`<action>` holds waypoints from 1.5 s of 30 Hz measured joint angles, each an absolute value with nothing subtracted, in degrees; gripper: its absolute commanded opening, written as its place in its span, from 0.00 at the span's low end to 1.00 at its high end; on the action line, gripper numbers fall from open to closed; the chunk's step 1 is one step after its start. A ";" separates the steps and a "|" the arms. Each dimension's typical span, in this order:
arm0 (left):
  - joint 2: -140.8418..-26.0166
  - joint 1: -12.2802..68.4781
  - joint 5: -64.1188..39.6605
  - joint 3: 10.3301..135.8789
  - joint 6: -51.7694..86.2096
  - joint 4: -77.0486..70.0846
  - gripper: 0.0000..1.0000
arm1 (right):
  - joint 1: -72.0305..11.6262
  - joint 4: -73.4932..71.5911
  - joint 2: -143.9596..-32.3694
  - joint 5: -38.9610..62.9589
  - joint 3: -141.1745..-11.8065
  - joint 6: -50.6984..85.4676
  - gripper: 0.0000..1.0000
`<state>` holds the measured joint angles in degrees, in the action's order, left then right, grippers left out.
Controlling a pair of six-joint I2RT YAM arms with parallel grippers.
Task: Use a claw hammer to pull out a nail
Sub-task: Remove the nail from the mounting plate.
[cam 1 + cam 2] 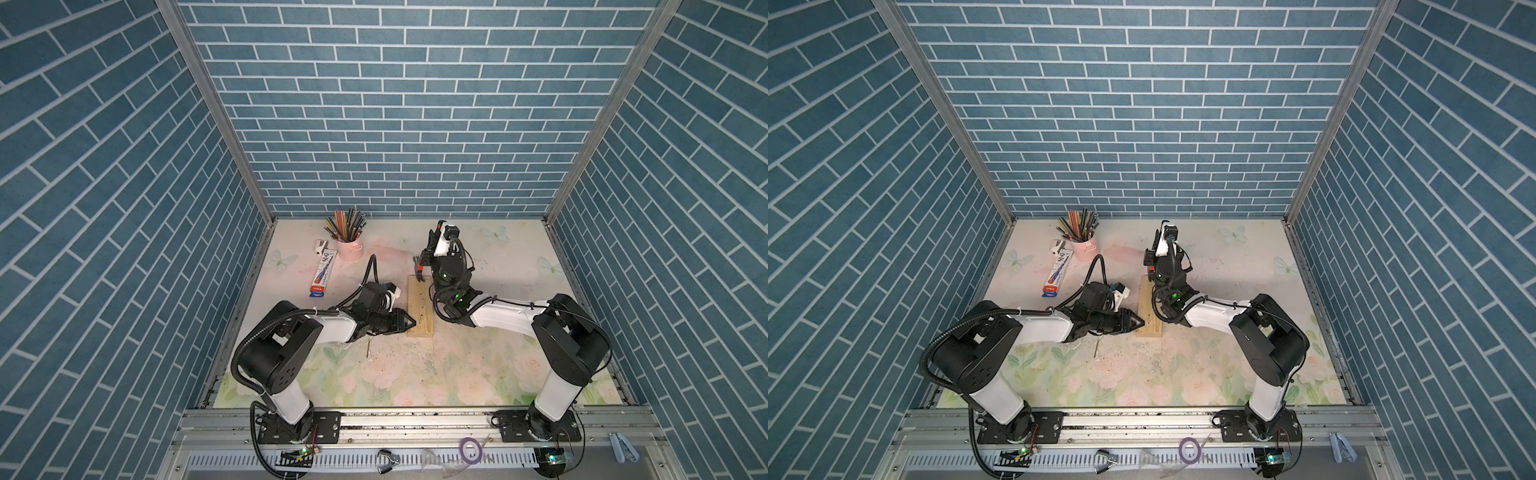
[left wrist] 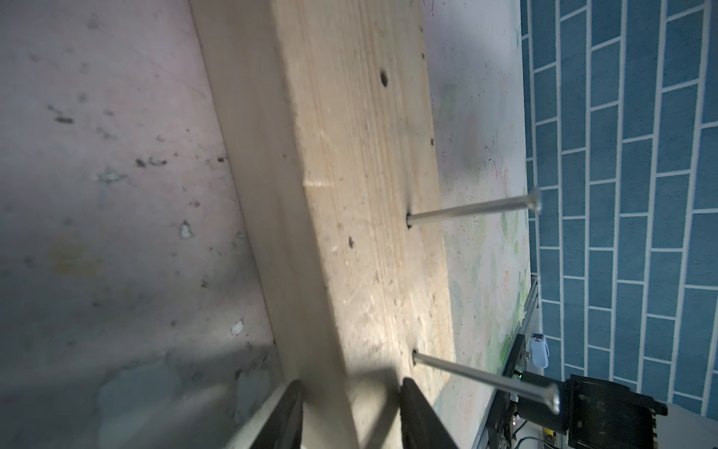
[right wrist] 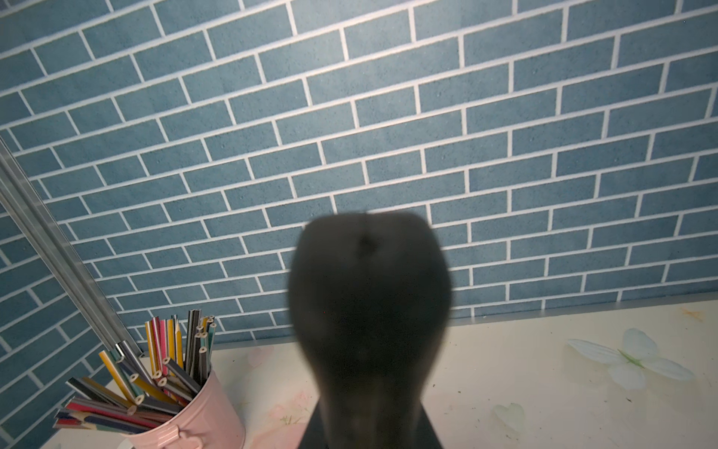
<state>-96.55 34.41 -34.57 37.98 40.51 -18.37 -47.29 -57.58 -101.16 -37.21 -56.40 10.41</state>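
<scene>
A pale wooden block (image 1: 420,305) lies mid-table. Two nails (image 2: 466,208) (image 2: 485,377) stand out of its top face. My left gripper (image 1: 409,322) reaches in from the left. Its fingers (image 2: 419,416) press on either side of the block's near edge, shut on it. My right gripper (image 1: 430,247) is shut on the claw hammer's black handle (image 3: 369,311), which fills the middle of the right wrist view. The grey hammer head (image 1: 417,265) points down with its claw at the block's far end. Whether the claw touches a nail is hidden.
A pink cup of coloured pencils (image 1: 348,245) stands at the back left, with a white sharpener (image 1: 321,246) and a long pencil box (image 1: 322,276) beside it. A loose nail (image 1: 368,348) and wood crumbs lie in front of the left gripper. Brick-patterned walls close three sides.
</scene>
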 measured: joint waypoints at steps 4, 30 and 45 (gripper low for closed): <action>-96.77 34.37 -34.79 37.98 40.80 -18.90 0.39 | -48.16 -60.25 -103.07 -38.11 -55.94 7.86 0.00; -97.12 34.37 -34.79 37.89 42.28 -19.64 0.39 | -53.12 -70.91 -101.01 -42.02 -47.75 2.87 0.00; -97.12 34.37 -34.70 37.89 42.30 -19.62 0.39 | -55.27 -69.73 -98.13 -44.56 -45.06 3.75 0.00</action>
<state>-97.12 34.37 -34.70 37.89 42.30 -19.62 -55.27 -69.73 -98.13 -44.56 -45.06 3.75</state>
